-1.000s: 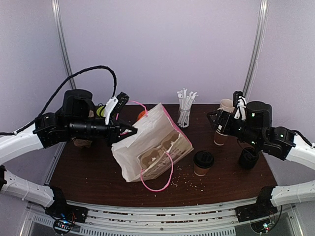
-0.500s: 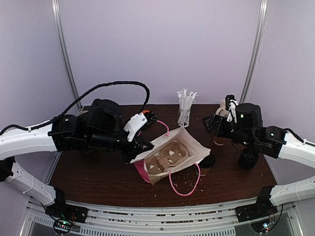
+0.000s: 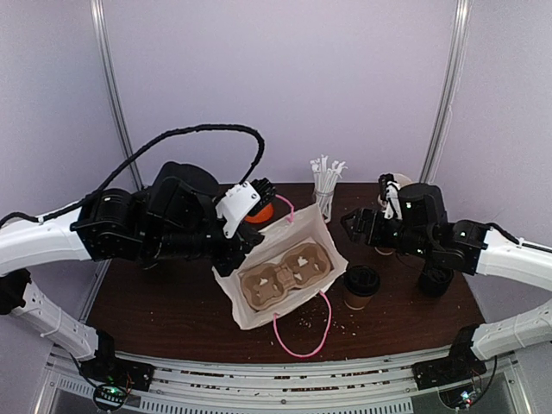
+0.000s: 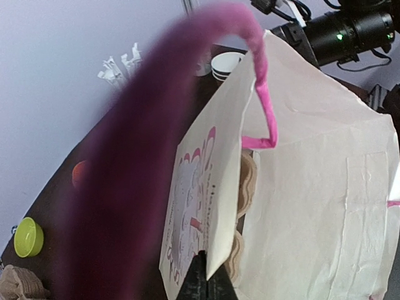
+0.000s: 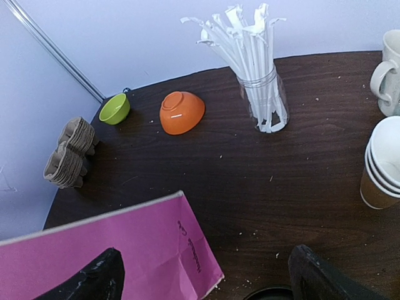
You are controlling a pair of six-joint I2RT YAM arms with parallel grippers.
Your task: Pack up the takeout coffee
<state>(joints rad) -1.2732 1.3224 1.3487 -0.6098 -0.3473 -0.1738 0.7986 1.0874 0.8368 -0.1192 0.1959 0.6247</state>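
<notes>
The left gripper has its fingers pressed together, and they pinch the upper edge of the cream paper bag with pink cord handles. The bag is tipped so that its mouth faces up toward the top camera. Inside it lies a brown moulded-pulp cup carrier. One pink handle hangs blurred right in front of the left wrist camera.

The right gripper has its fingers spread wide and holds nothing. It hovers above the dark brown wooden table, just past the right side of the bag.

The takeout coffee, a small brown paper cup with a black lid, stands upright on the table just beside the right side of the bag, not inside it, on the near side of the right gripper.

Farther back stand a clear glass of white wrapped straws, an upturned orange bowl, a small green bowl and a stack of pulp carriers. A stack of white-rimmed paper cups and a cream mug are at the right.
</notes>
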